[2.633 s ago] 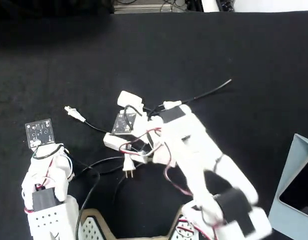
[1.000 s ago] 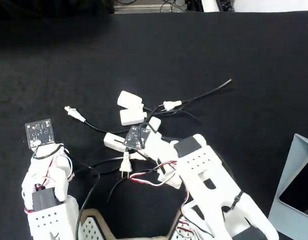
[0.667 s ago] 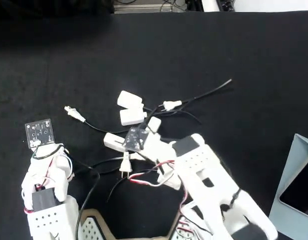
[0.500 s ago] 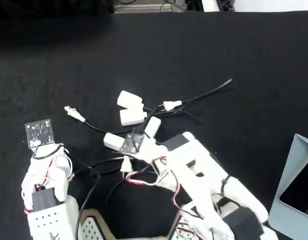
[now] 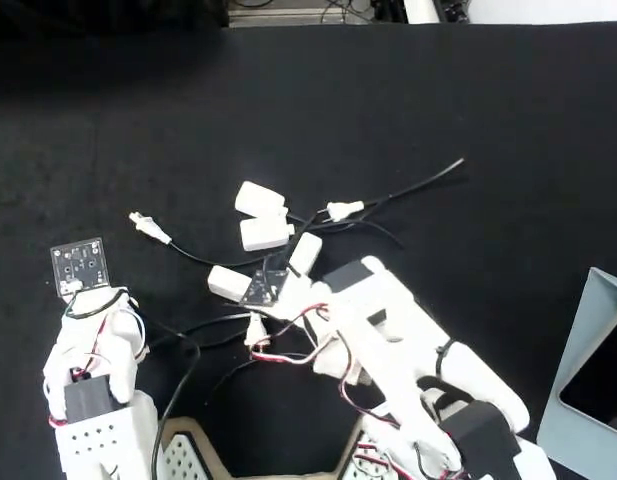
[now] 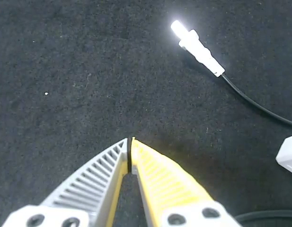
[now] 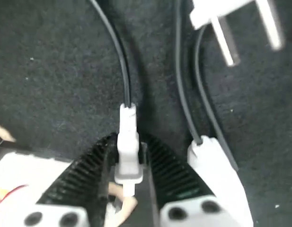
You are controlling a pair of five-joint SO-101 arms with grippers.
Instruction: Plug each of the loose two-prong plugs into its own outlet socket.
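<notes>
The plug [image 7: 128, 127] in hand is a slim white two-prong piece on a thin black cord [image 7: 119, 61]. It sits nearer the front edge of the table [image 5: 508, 120] than the back, about midway between the left and right edges. It looks light and hard-shelled, smooth enough to twist in a loose pinch. The cord is limp but would likely tug the plug sideways. The prongs are the part to spare, so the flat sides of the body are the place to take hold. The right gripper [image 7: 128, 147] holds it just there, jaws narrowed onto the body, with the cord leading away past the fingertips. A second plug [image 7: 231, 21] lies just beyond, prongs bare, and a third plug [image 5: 148, 226] sits well apart toward the left edge. White socket blocks cluster mid-table, the closest socket block [image 5: 228, 282] just beside the right arm. The left gripper [image 6: 130, 144] is pressed together on nothing, over bare cloth near the front left corner. At the right edge stands a pale blue bin [image 5: 578, 390] with something dark and flat inside; what it is I cannot tell
</notes>
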